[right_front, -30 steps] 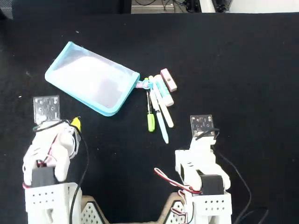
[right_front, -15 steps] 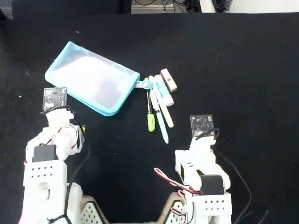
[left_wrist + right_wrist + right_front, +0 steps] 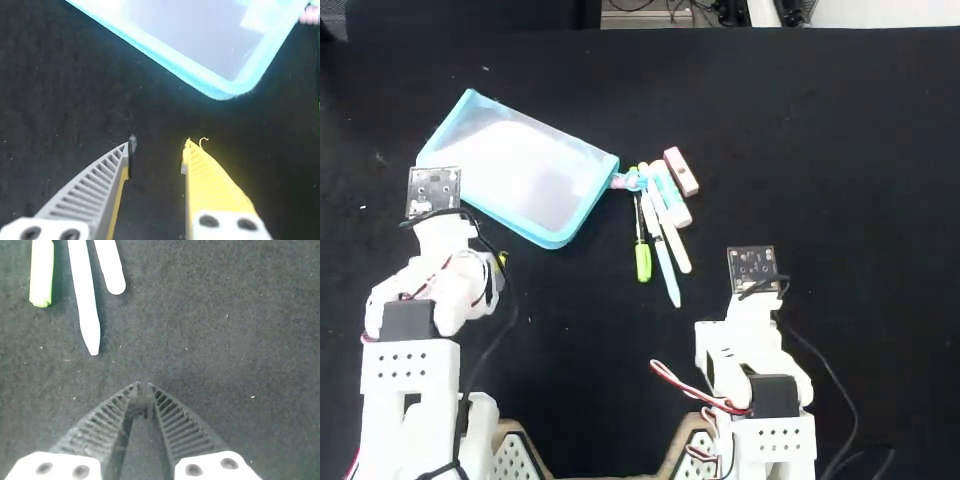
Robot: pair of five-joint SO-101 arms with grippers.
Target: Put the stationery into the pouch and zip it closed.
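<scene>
- While the black table (image 3: 840, 150) carries everything, the task's things sit in its left-centre part, beyond both arms.
- The pouch (image 3: 515, 168) lies flat and slanted. Its long axis runs from the far left down toward the middle, and its near edge is just ahead of the left arm.
- The stationery (image 3: 660, 215) lies loose outside the pouch as a small fan of pens, touching what looks like the zip tag (image 3: 628, 181) at the pouch's end. Their long axes run roughly far-to-near, with the near ends toward the arms.
- The left gripper (image 3: 156, 150) hangs empty over bare cloth, fingers a little apart. The pouch's rounded corner (image 3: 225, 90) is ahead of its tips and off to the right, near but not touching.
- The right gripper (image 3: 144, 387) is empty with fingers together. The pen ends lie ahead of it and off toward the left arm's side.
- The pale blue pen (image 3: 85, 300) reaches closest to the right gripper, with the green pen (image 3: 41, 272) just beside it.
- By my reading, the right arm is nearer the pens and the left arm nearer the pouch. A pick would need the right fingers spread across a pen's narrow width.
</scene>
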